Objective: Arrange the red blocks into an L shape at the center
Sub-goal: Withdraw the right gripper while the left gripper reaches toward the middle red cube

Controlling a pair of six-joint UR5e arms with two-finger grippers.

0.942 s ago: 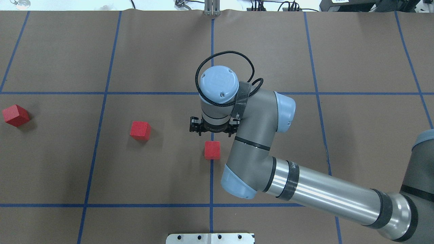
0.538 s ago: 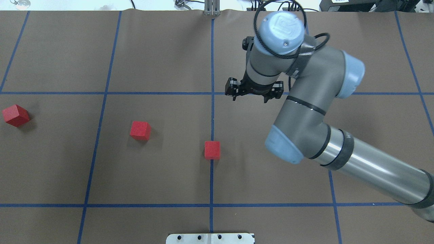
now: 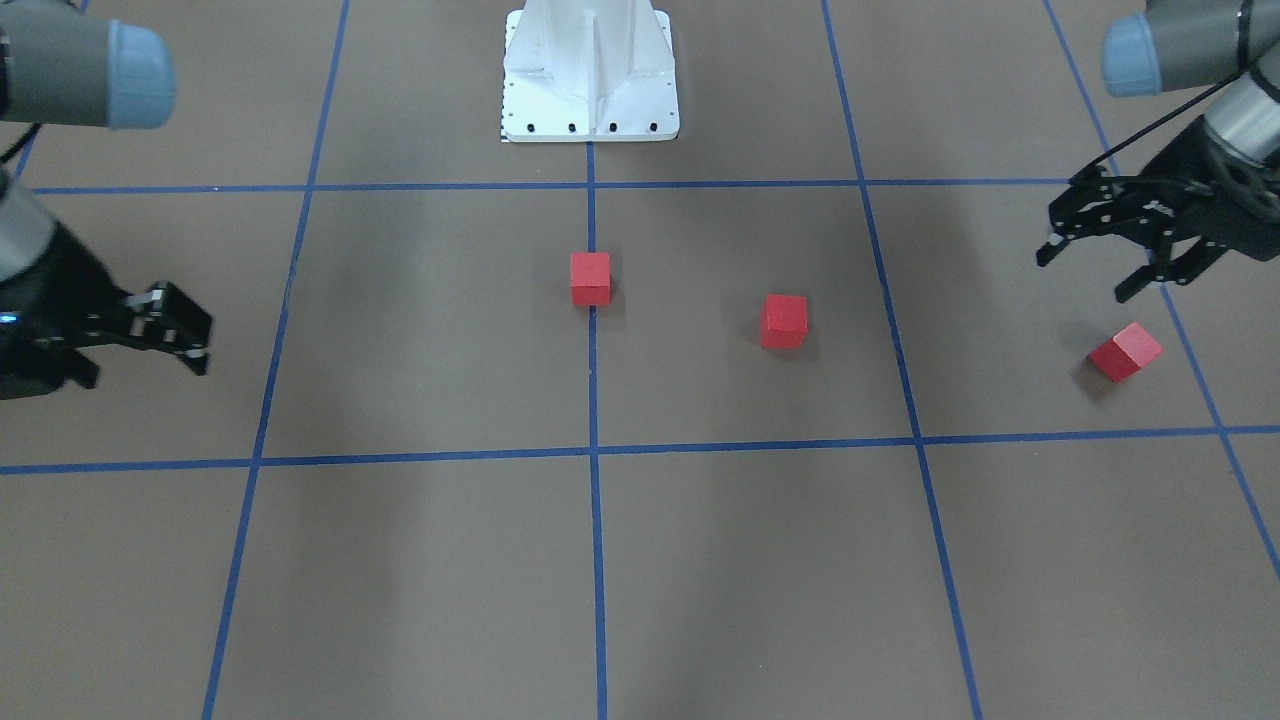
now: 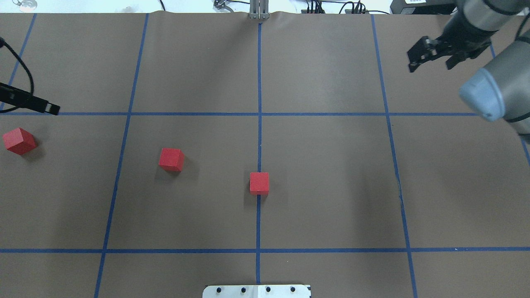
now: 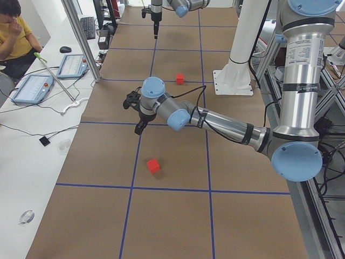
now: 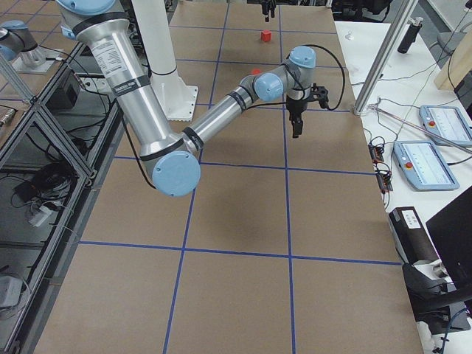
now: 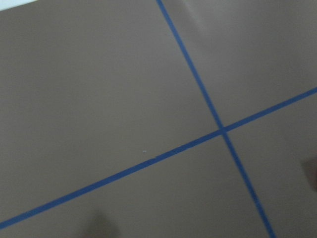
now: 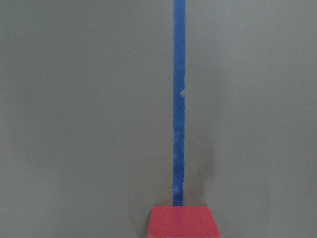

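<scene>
Three red blocks lie apart on the brown gridded mat. One (image 4: 259, 183) sits on the centre line, one (image 4: 171, 159) a little to its left, one (image 4: 19, 140) rotated near the left edge. In the front view they show at centre (image 3: 590, 278), right of centre (image 3: 783, 321) and far right (image 3: 1126, 352). My right gripper (image 4: 431, 63) is open and empty at the far right back. My left gripper (image 3: 1085, 277) is open and empty, hovering just behind the leftmost block. The right wrist view shows a red block (image 8: 183, 221) at its bottom edge.
The white robot base plate (image 4: 256, 291) is at the near edge, in line with the centre block. Blue tape lines divide the mat (image 4: 331, 165). An operator (image 5: 13, 32) and tablets are beside the table's far side.
My right arm has pulled up and away from above the centre block to the far right back corner. My left gripper has come in at the left edge. The blocks have not moved.
</scene>
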